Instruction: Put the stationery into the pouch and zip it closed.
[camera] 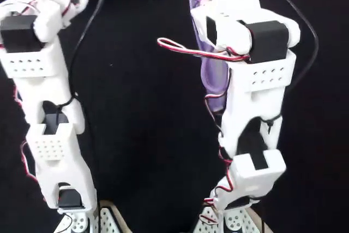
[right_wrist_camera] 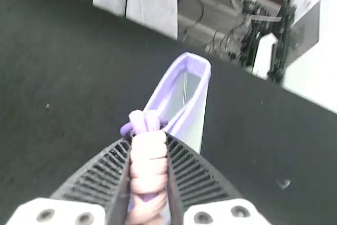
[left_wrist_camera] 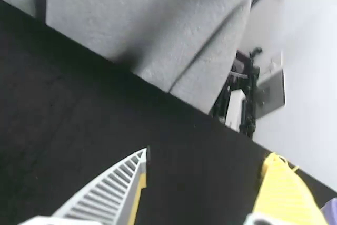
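Observation:
A lilac pouch [right_wrist_camera: 181, 96] stretches away from my right gripper [right_wrist_camera: 149, 142] over the black table, and its mouth gapes open at the far end. The right gripper is shut on a pale pink-lilac tab with a purple knot [right_wrist_camera: 141, 122] at the pouch's near end. From above, the pouch [camera: 211, 75] shows as a long purple strip partly hidden behind the right arm [camera: 256, 80]. My left gripper [left_wrist_camera: 208, 157] is open above bare table near the far edge, with a grey finger [left_wrist_camera: 118, 185] and a yellow finger [left_wrist_camera: 281, 196] and nothing between them.
The table [camera: 142, 107] is covered in black cloth. A grey sofa [left_wrist_camera: 147, 19] stands just past the table's far edge. The left arm [camera: 46, 96] rises along the left side. Red and black cables [camera: 185, 50] hang off the right arm.

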Robot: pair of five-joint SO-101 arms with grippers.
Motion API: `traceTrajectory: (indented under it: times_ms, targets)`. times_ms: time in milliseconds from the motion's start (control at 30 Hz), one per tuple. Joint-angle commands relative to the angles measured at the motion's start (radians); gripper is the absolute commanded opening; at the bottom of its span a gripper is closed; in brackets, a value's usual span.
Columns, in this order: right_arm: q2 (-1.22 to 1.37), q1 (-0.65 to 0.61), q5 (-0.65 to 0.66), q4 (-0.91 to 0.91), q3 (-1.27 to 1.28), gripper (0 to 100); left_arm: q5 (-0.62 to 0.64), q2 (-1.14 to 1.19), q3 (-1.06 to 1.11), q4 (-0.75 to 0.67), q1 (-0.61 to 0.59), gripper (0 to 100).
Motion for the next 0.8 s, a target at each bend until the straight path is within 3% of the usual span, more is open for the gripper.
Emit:
traceTrajectory:
  times_ms: [0,233,333,500,767]
  targets:
    - [-0.019,-0.021,-0.005,0.017,-0.104,1.1,0.006,-0.061,-0.038,0.008,0.015,34]
    - [-0.117,-0.023,-0.012,0.031,-0.045,1.1,0.006,-0.103,-0.082,0.009,0.019,34]
    - [-0.131,-0.06,-0.012,0.025,0.024,1.1,-0.037,-0.147,0.047,0.009,0.021,34]
    - [-0.097,-0.1,-0.012,-0.017,0.113,1.1,-0.477,-0.238,0.249,0.008,0.076,34]
    - [-0.073,-0.1,-0.012,0.003,0.128,1.1,-0.944,-0.342,0.498,-0.005,0.062,34]
